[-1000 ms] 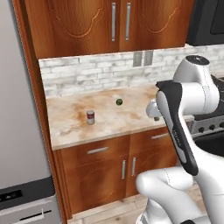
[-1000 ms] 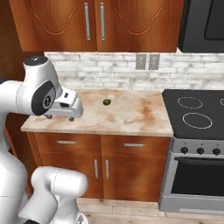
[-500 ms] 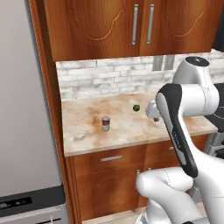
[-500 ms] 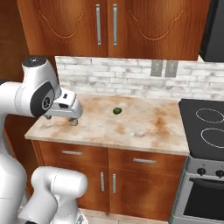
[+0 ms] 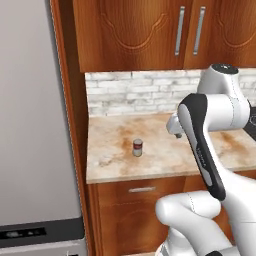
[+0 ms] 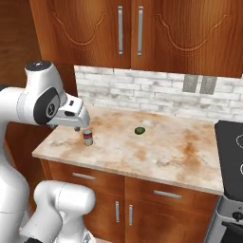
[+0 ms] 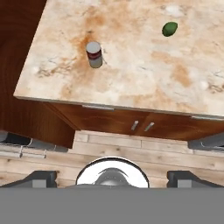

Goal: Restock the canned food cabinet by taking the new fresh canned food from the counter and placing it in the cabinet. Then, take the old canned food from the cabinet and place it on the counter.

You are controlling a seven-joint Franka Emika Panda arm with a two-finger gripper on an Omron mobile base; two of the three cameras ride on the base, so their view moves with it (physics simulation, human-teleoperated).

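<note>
A small can [image 5: 137, 147] [image 6: 88, 137] [image 7: 94, 54] with a dark red label and a grey top stands upright near the left end of the counter [image 5: 115, 162] [image 6: 156, 154] [image 7: 140, 83]. This is the fresh canned food. My gripper [image 5: 176, 132] [image 6: 77, 127] [image 7: 113, 178] hangs above the floor in front of the counter, apart from the can. It is open, with nothing between its fingers. In the hand view the can lies well below me, up and left of centre. The canned food cabinet and the old canned food are out of view.
A small green round object [image 6: 139, 130] [image 7: 169, 29] lies on the counter to the can's right. Wall cabinets [image 5: 150, 35] [image 6: 142, 28] hang above. A grey fridge [image 5: 35, 125] stands left of the counter and a black stovetop [image 6: 232, 147] right of it. Wooden floor [image 7: 131, 153] shows below the counter's front edge.
Both base views have shifted: the base has driven left, sliding the scene to the right in the picture. The can stays put on the counter and the gripper stays open.
</note>
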